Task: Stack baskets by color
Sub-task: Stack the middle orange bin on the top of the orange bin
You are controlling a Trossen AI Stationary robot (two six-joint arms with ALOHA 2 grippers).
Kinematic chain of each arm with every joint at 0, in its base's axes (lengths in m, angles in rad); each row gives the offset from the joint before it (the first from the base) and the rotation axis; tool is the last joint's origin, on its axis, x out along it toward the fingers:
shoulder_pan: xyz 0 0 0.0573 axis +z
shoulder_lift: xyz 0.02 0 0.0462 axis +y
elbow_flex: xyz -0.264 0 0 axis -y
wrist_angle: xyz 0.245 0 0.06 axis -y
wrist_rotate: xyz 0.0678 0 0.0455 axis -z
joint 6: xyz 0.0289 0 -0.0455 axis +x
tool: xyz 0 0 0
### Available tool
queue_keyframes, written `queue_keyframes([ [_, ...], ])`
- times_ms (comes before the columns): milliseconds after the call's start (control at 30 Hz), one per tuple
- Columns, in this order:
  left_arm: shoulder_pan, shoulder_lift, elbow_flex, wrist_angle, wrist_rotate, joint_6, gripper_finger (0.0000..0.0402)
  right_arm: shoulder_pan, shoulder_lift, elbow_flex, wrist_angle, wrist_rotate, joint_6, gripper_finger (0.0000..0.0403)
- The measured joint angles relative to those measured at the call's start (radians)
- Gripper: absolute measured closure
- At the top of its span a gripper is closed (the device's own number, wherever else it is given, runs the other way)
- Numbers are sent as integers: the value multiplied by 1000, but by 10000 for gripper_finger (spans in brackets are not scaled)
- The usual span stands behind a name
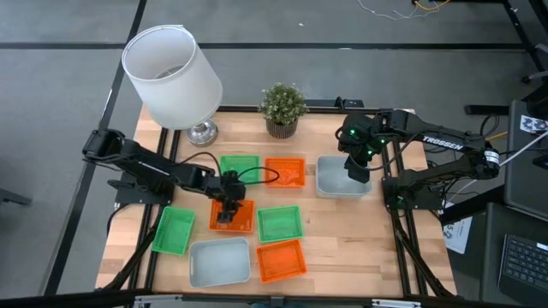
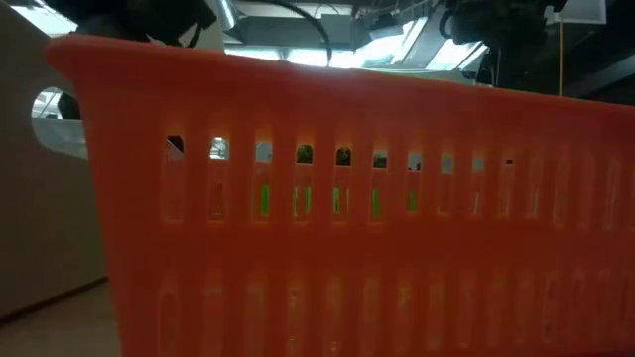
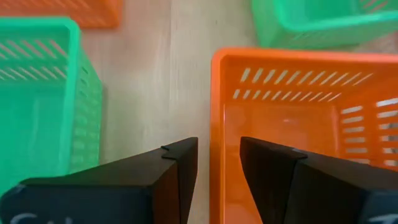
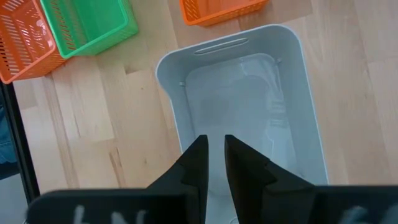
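Observation:
Several baskets lie on the wooden table. My left gripper (image 1: 227, 210) is down at an orange basket (image 1: 232, 216) left of the middle. It is open, and its fingers straddle one side wall (image 3: 217, 93), one inside (image 3: 267, 168) and one outside (image 3: 180, 168), without touching it. My right gripper (image 1: 357, 171) hangs above a pale grey basket (image 4: 242, 106) at the right. A narrow gap shows between its fingertips (image 4: 214, 140) and nothing is in it. Green baskets (image 1: 239, 165) (image 1: 280, 223) (image 1: 175, 230), orange ones (image 1: 285, 171) (image 1: 282, 260) and a grey one (image 1: 220, 261) rest flat around them.
A white lampshade (image 1: 171, 77) on a metal foot and a potted plant (image 1: 282, 107) stand at the table's far edge. The near orange basket's slotted wall (image 2: 347, 218) fills the low view. A strip of bare wood (image 3: 155, 81) runs between the orange basket and a green one (image 3: 37, 106).

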Motion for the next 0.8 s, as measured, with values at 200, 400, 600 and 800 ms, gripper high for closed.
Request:
queue_keyframes([
  [200,0,31,0,-5,25,-27,343,0,0,0,1,0,-2,350],
  [400,2,-36,73,-56,34,-52,399,0,0,0,12,0,-4,350],
  [600,5,-109,341,-353,-87,48,401,3,1,0,2,0,30,350],
  [800,117,-67,582,-378,-104,253,401,10,1,0,-48,-2,26,350],
])
